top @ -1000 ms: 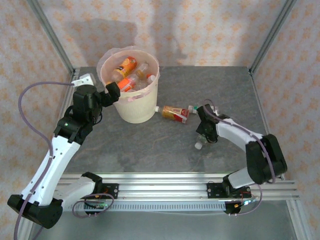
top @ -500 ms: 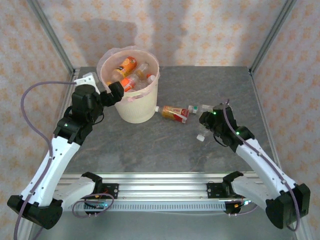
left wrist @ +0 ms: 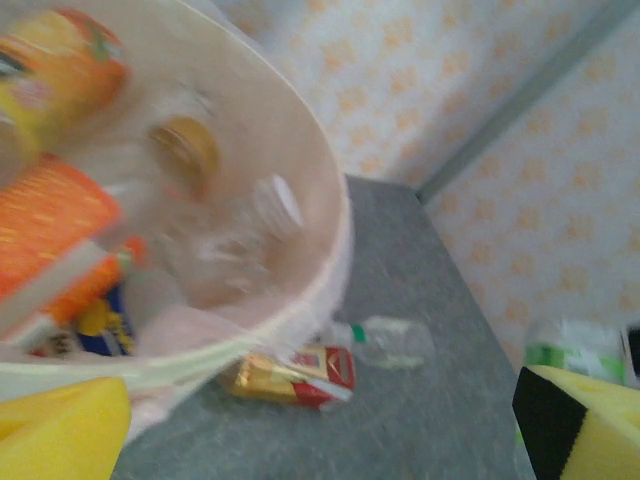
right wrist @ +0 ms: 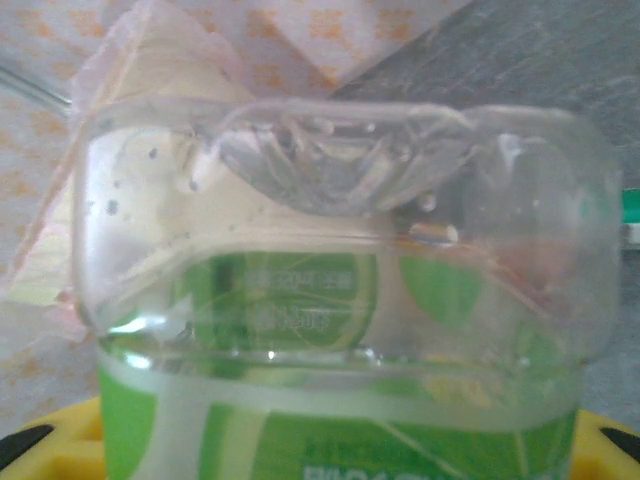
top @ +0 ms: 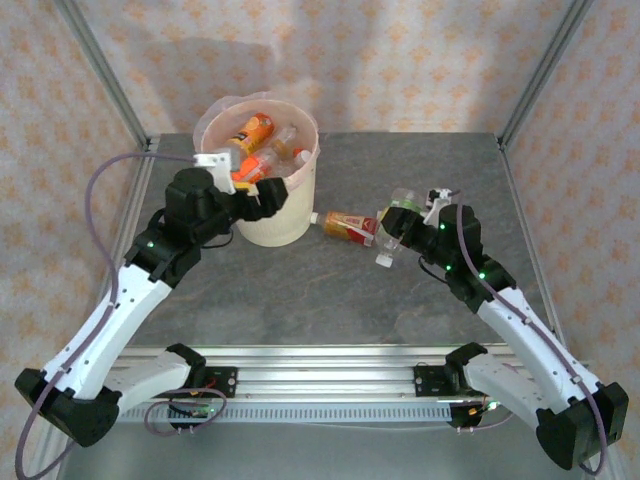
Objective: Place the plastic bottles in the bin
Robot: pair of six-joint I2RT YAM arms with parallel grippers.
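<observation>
Status: mostly done. The bin (top: 262, 228), upper left of centre in the top view, already has a pile of bottles (top: 255, 130) inside, at least four by my count. My right gripper (top: 412, 232) is clamped on a green-label bottle (top: 399, 213), lifted off the table (top: 330, 300) right of centre, well apart from the bin, cap end pointing down. My left gripper (top: 268, 198) is wide apart and carries nothing, right at the bin's front wall. Two to go on the table: a red-label bottle (top: 349, 225) just right of the bin and a clear bottle (left wrist: 385, 342) with a green cap beside it. So three to bin, counting the one in hand.
</observation>
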